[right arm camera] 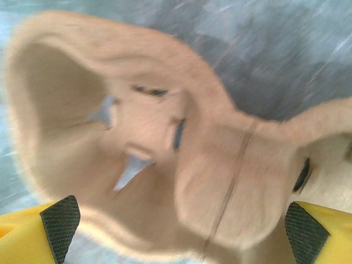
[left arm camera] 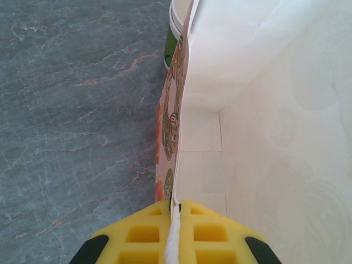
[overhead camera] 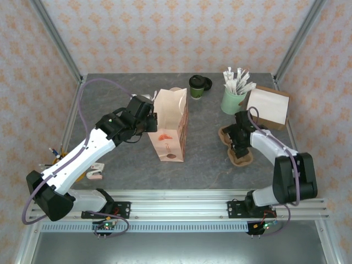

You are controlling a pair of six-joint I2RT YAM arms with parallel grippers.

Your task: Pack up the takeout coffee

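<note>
Grey marbled table (overhead camera: pixel 209 159) inside papered walls, with plenty of bare stone between the two grippers and along the near rail.

The left gripper (left arm camera: pixel 175 231) has its yellow fingers closed tight on the side edge of the one paper bag (overhead camera: pixel 170 126). The bag stands upright, and its open white inside runs away from the jaws on their right.

Past the bag's far end, straight ahead of those jaws, is a coffee cup (left arm camera: pixel 172 33) showing a cream rim and a green band. It sits just beside the bag, though whether they touch is hard to tell. A second, black-lidded cup (overhead camera: pixel 198 86) stands further right near the far edge, clear of both grippers. That makes two cups, neither of them in the bag.

The right gripper (right arm camera: pixel 180 225) has its jaws spread wide, with the single pulp cup carrier (right arm camera: pixel 137 137) lying between and ahead of them. That view is blurred, so I cannot tell whether they touch it.

Beyond it stand one mint-green cup of wrapped sticks (overhead camera: pixel 233 100) and one brown box (overhead camera: pixel 268 105), which sits close to the corner post.
</note>
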